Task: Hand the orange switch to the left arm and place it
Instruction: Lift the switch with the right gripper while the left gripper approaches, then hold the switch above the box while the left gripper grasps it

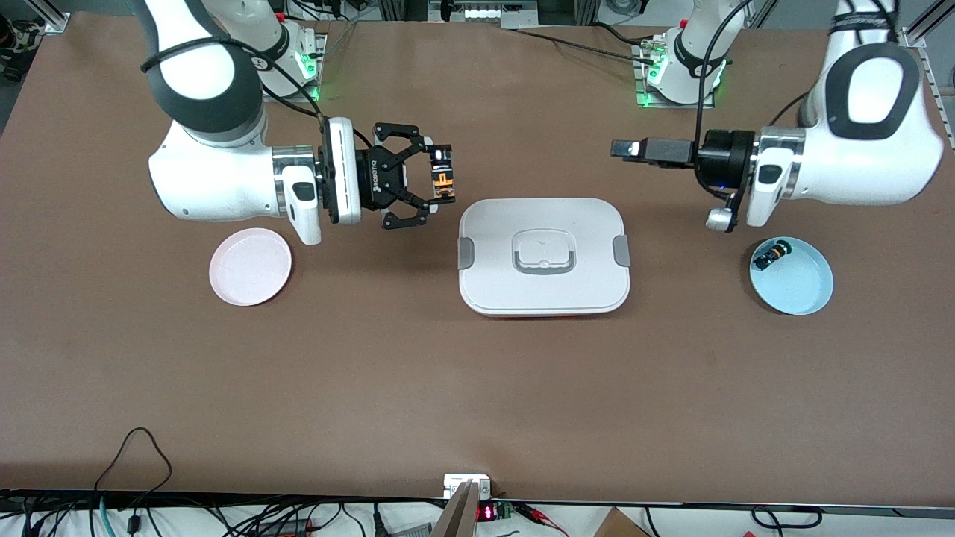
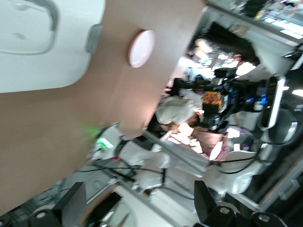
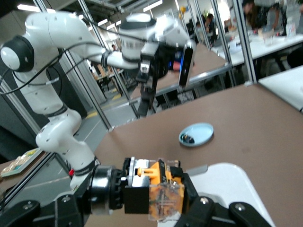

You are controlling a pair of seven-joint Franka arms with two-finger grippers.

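White box (image 1: 544, 257), one, lies mid-table between two arms. Two plates: one pink (image 1: 250, 266), one blue (image 1: 791, 275) bearing one black switch (image 1: 768, 256). Right gripper (image 1: 442, 177) clamps the orange switch (image 1: 443, 179); left gripper (image 1: 625, 149) spread wide.

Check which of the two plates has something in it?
The blue plate, at the left arm's end of the table: a small black switch lies in it near the rim. The pink plate, at the right arm's end, holds nothing.

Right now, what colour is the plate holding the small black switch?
Light blue; the plate under the black switch shows best in the front view.
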